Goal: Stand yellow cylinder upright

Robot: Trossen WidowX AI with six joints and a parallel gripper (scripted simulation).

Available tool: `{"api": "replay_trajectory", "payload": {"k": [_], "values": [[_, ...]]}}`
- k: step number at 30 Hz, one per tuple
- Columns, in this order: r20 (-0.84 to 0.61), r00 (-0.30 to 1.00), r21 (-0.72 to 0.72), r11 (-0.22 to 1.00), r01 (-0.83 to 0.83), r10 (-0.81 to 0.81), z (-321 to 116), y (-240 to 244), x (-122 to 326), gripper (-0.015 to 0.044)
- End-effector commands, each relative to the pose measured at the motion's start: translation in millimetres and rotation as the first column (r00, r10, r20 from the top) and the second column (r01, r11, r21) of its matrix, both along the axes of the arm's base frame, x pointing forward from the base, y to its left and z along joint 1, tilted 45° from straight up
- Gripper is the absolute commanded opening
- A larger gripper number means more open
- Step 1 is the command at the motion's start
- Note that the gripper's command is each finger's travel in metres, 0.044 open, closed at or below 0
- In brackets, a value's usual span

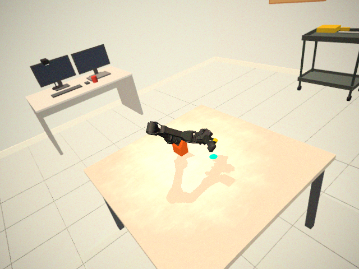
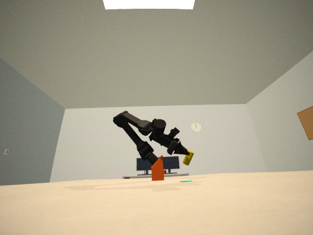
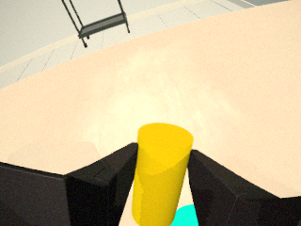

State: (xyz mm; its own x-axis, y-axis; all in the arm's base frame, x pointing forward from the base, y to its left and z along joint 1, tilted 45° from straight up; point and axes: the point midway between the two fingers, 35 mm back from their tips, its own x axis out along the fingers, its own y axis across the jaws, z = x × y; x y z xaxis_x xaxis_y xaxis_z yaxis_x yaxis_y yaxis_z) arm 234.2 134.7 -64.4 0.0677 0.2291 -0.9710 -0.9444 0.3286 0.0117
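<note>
Seen from the top view, a square, pale wooden table (image 1: 202, 219) with dark legs stands on a floor of light square tiles (image 1: 72, 185), and the jointed black robot arm (image 1: 176, 134) (image 2: 132, 133) throws a broad shadow over its brightly lit top. Beyond it, a pale desk (image 1: 124, 73) carries two dark flat monitors (image 1: 55, 70) (image 1: 91, 59), a dark keyboard (image 1: 66, 91) and a red cylindrical mug (image 1: 94, 79), while a dark two-shelf wheeled cart (image 1: 327, 38) by the wall bears a flat yellow box (image 1: 328, 28). Near the orange angular block (image 1: 180, 148) (image 2: 157, 170) lies the flat cyan circle (image 1: 213, 156) (image 2: 185, 180) (image 3: 187, 217); only a bit of the tall yellow cylinder (image 1: 215, 140) (image 2: 188, 157) (image 3: 162, 174) shows past the arm, so its tilt is hard to judge there. In the exterior view, under a grey ceiling with a bright white panel (image 2: 149, 4), a round pale clock (image 2: 196, 127) hangs on the far wall, and the black gripper (image 2: 188, 152) (image 3: 164, 153) holds the cylinder leaning, above the tabletop and clear of the circle. From the wrist view, both dark fingers are clamped on the yellow cylinder near its upper end, with part of the circle showing beside its lower end and the cart's lower shelf beyond the table edge.
</note>
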Motion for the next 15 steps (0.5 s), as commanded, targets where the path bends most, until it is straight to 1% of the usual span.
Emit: {"api": "replay_trajectory", "payload": {"k": [1, 15], "values": [[0.020, 1.000, 0.033, 0.999, -0.009, 0.008, 2.2, -0.7, 0.1, 0.0105], [0.082, 0.996, 0.117, 0.992, -0.040, 0.031, 7.7, -2.0, 0.3, 0.0105]]}}
